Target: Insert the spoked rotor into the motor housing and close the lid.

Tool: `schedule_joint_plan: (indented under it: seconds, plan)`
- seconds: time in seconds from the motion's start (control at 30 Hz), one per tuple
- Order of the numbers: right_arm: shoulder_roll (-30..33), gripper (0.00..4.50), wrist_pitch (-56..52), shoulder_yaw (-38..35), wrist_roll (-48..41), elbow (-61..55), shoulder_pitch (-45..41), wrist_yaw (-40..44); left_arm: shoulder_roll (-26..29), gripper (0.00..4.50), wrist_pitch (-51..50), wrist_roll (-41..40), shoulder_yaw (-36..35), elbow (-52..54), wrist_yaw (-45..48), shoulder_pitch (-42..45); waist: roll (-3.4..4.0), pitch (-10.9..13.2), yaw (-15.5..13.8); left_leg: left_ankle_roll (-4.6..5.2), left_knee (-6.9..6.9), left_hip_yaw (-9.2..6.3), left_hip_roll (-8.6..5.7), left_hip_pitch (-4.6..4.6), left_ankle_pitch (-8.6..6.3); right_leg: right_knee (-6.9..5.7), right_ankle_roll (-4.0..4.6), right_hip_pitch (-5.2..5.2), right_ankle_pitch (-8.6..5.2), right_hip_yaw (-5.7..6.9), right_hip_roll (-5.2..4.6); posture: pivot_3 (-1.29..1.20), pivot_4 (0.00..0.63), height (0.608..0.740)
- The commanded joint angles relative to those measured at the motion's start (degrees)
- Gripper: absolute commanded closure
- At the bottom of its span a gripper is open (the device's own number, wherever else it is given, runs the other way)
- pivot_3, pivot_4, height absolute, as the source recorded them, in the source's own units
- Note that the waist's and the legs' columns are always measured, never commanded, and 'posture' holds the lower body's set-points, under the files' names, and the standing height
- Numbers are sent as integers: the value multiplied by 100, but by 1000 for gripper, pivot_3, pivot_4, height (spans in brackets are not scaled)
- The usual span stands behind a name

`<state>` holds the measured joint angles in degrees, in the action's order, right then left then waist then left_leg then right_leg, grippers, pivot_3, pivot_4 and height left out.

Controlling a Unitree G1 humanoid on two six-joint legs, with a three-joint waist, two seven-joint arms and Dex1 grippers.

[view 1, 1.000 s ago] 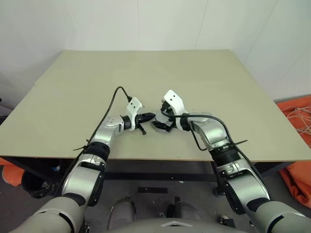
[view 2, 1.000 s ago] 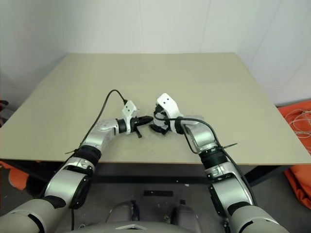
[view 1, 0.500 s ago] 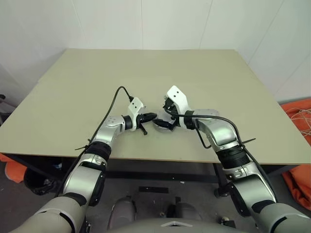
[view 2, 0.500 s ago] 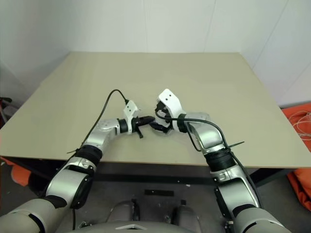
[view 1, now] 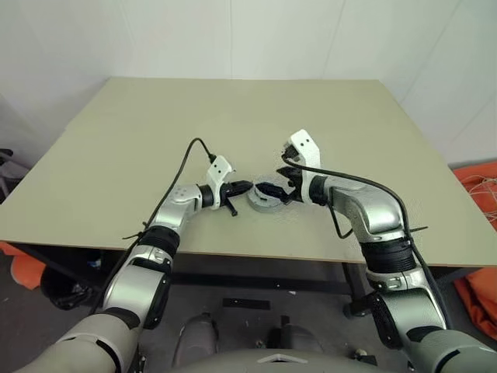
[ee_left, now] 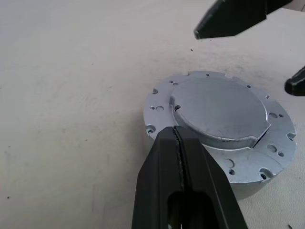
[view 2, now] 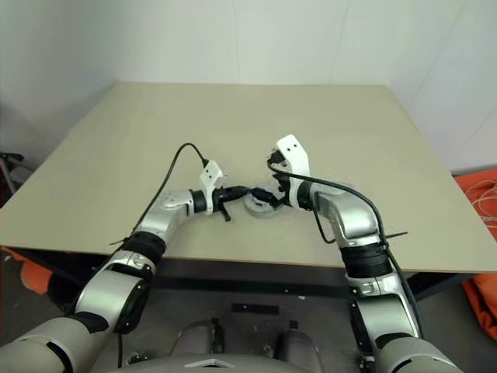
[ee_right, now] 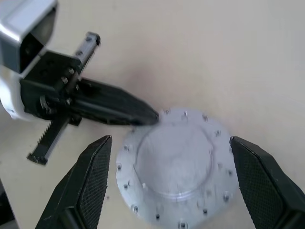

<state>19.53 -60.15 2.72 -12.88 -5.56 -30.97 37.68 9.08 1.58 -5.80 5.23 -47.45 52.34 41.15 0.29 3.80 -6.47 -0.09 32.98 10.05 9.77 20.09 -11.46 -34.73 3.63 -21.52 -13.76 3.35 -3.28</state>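
The clenched left pincer (ee_left: 177,138) presses its tip on the flat grey metal lid (ee_left: 217,114); the released right pincer (ee_right: 172,162) straddles it, and a sideways shove could skew it

The motor housing (ee_left: 217,129) lies flat on the table, near its front edge, as a round silvery metal puck. Its upper face shows a raised smooth disc with one flat-cut notch, ringed by a flange dotted with small holes. No windings or rotor can be seen from above.
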Motion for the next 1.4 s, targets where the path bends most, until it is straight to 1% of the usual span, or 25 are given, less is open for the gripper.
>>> schedule_joint_plan:
  seconds: [0.03, 0.1, 0.23, 0.5, 0.6, 0.77, 1.03, 1.23, 1.4]
  plan:
    - [224, 36, -976, -493, -358, -428, -58, -189, 29, 4500, 64, 53, 33, -17, 48, 115, 0, 0, -37, -1, 0, 0, 0, -1, 1, 0, 0, 0, 0, 0, 0, 0, 0, 740]
    - [276, 36, -1479, -776, -533, -409, -153, -260, 27, 4500, 74, 51, 30, -32, 73, 124, 0, 0, -65, -8, 0, 1, 0, -2, 4, -1, -1, -1, 0, 0, 0, 0, 0, 740]
    - [294, 36, -2091, -1188, -738, -250, -323, -430, 2, 4500, 117, 46, 29, -72, 114, 153, 0, 0, -83, -16, -1, 0, 2, -5, 9, -2, -1, -1, 0, 0, 1, 0, 0, 740]
    - [-71, 36, -2789, -1747, -933, -159, -360, -871, -48, 4500, 196, 62, 25, -130, 134, 201, 1, 0, -125, -17, -2, 0, 0, -1, 10, -3, -1, -3, 0, 0, 1, 0, 0, 740]
    - [-306, 36, -3165, -2088, -959, -48, -452, -1033, -38, 4500, 219, 69, 24, -137, 149, 211, 1, 0, -132, -17, -2, 0, 0, -2, 10, -3, -1, -3, 0, 0, 1, 0, 0, 740]
    - [-644, 36, -3235, -2676, -1227, 540, -506, -1452, -26, 4500, 241, 88, 26, -152, 165, 228, 1, 0, -146, -19, -2, 0, 0, -3, 11, -4, -1, -2, 0, 0, -1, 0, 0, 740]
    - [-1090, 36, -3235, -3470, -1497, 1031, -701, -2193, -40, 4500, 255, 95, 34, -144, 181, 223, 2, 0, -155, -23, -2, 0, 1, -3, 13, -9, -1, -5, 0, 1, 0, 0, 0, 740]
    - [-1295, 36, -3235, -3808, -1820, 1111, -755, -2579, -44, 4500, 265, 105, 37, -175, 182, 252, 2, 0, -158, -25, -2, 1, 1, -5, 14, -9, -1, -5, 0, 1, 0, 0, 0, 740]
    - [-1446, 36, -3235, -4019, -2300, 1192, -811, -2873, -58, 4500, 280, 114, 38, -214, 180, 280, 3, 1, -183, -26, -6, 1, 1, -2, 15, -9, -1, -9, 0, 1, 0, 0, 0, 740]
